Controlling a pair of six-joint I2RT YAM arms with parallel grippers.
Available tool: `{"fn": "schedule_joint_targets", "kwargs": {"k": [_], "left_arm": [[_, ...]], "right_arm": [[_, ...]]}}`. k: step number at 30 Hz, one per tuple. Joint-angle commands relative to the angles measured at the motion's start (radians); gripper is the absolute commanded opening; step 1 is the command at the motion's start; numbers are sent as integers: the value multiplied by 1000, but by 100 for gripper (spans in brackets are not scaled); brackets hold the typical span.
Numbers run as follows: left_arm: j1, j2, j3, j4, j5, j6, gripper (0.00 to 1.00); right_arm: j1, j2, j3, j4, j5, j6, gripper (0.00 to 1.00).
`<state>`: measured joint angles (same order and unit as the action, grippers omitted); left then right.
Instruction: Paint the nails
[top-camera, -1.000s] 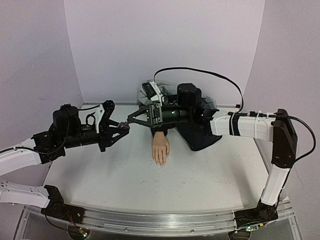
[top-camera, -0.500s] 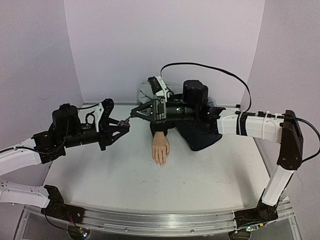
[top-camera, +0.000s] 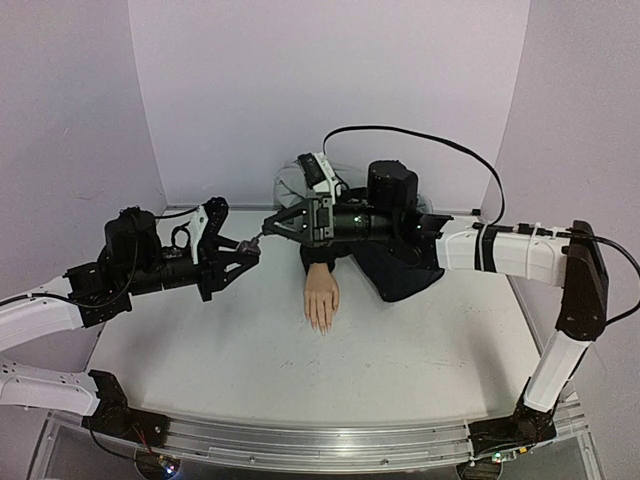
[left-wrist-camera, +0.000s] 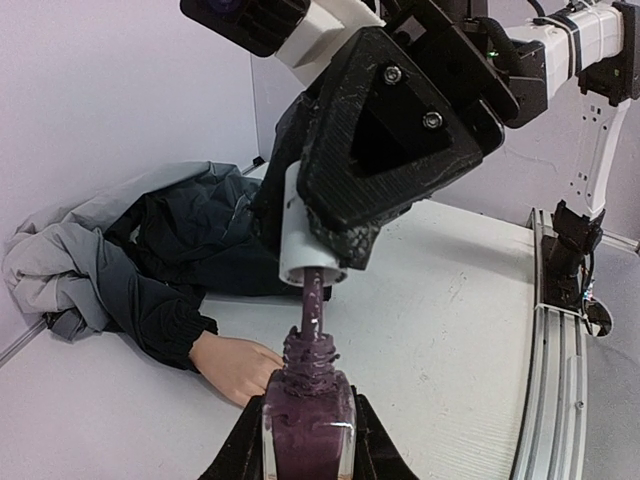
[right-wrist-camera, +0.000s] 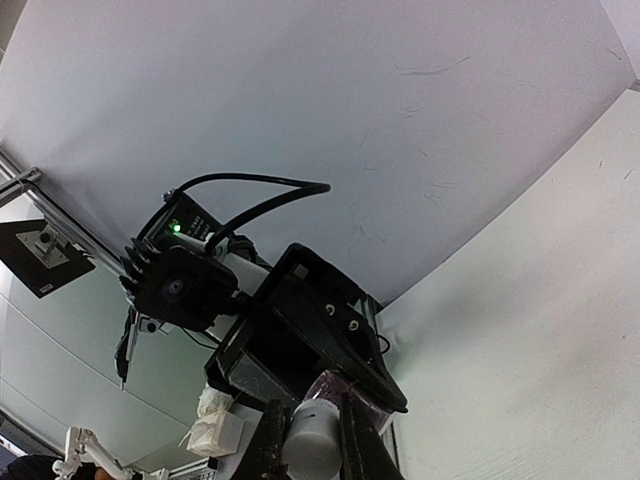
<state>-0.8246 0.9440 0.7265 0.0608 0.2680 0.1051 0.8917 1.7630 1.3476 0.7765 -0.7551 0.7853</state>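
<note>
- Grasping the polish bottle (left-wrist-camera: 308, 425) by its sides, the left gripper (top-camera: 246, 250) is seen clenched on it. The bottle is kept upright in the air, over the left part of the surface (top-camera: 300, 370).
- The bottle is filled with dark purple polish, and dried polish is crusted around its open neck.
- The white cap (left-wrist-camera: 300, 255) is clamped by the right gripper (top-camera: 267, 229), which reaches in from the right. Its fingers are pressed on two sides of the cap.
- The cap is lifted off the neck and is held just above the bottle. The brush stem (left-wrist-camera: 311, 305) under it goes down into the neck, so the brush tip is hidden inside.
- The mannequin hand (top-camera: 321, 293) is laid flat on the surface, to the right of the bottle and nearer, with its fingers pointed to the near edge.
- The nails (top-camera: 320, 325) are found at the near ends of these fingers, well apart from the bottle and the brush. They are too small for their colour to be told.
- The wrist is covered by a dark jacket (top-camera: 395, 272), which is spread at the far side of the surface. Grey cloth (left-wrist-camera: 60, 260) is bunched beside it, by the far wall.
</note>
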Motion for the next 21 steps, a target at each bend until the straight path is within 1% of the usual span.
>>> {"fn": "schedule_joint_targets", "kwargs": {"k": [1,12,16,18,21], "left_arm": [[-1,3,52,33,15,7,0],[-1,0,51,33,11,7,0],[-1,-9,47,33,-19,10,0],[-1,-15,45,34,-47,10,0],[-1,-24,41,33,-104,10,0]], "right_arm": [[6,-83,1,77,-8,-10,0],[6,-100,-10,76,10,-11,0],[4,-128,-33,69,30,-20,0],[-1,-156,-48,42,41,-45,0],[-10,-206,-78,-44,73,-142,0]]}}
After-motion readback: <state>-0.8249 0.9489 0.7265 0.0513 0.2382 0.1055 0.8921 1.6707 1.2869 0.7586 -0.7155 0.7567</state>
